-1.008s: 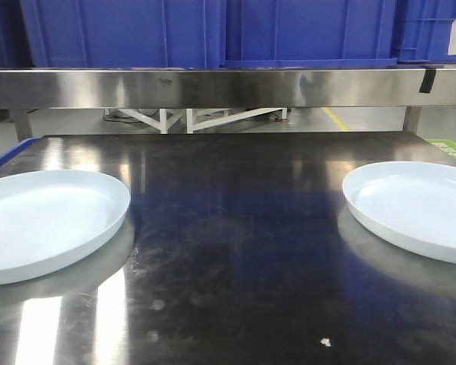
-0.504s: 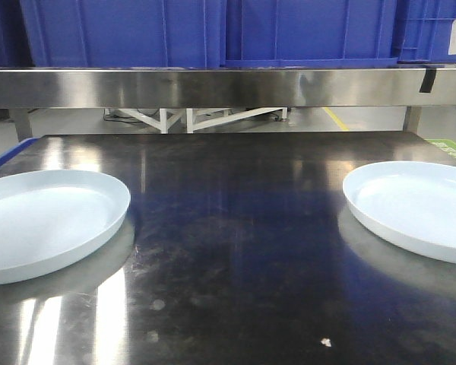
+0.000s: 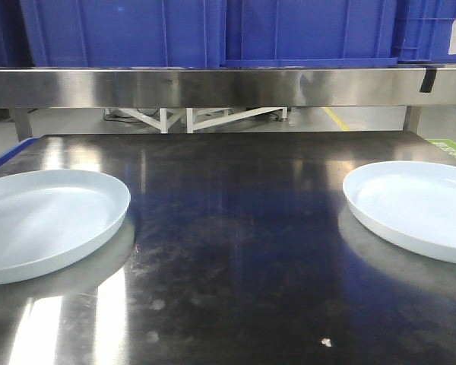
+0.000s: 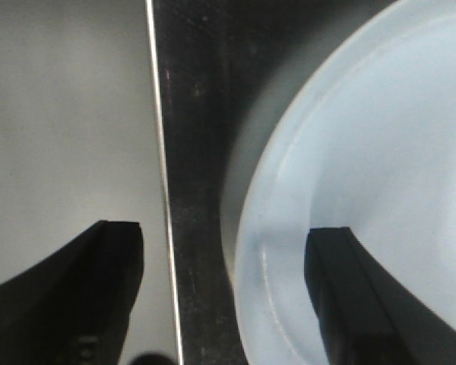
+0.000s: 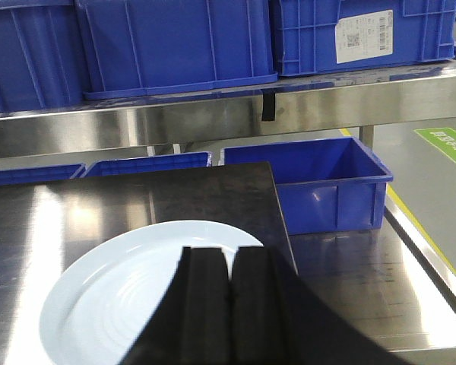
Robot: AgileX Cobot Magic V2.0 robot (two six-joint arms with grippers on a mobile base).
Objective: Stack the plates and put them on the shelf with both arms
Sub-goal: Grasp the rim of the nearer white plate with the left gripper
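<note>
Two pale bluish-white plates lie on the dark steel tabletop (image 3: 228,228): the left plate (image 3: 42,220) and the right plate (image 3: 414,205). The steel shelf (image 3: 213,85) runs across the back. No gripper shows in the front view. In the left wrist view my left gripper (image 4: 224,296) is open; its fingers (image 4: 342,289) straddle the rim of the left plate (image 4: 365,152), one over the plate, one beyond the table edge. In the right wrist view my right gripper (image 5: 229,262) is shut and empty, above the right plate (image 5: 114,296).
Big blue ribbed crates (image 3: 213,30) stand on the shelf. More blue crates (image 5: 319,182) sit lower, to the right of the table. The table's left edge (image 4: 163,190) runs close beside the left plate. A white frame (image 3: 190,118) shows under the shelf.
</note>
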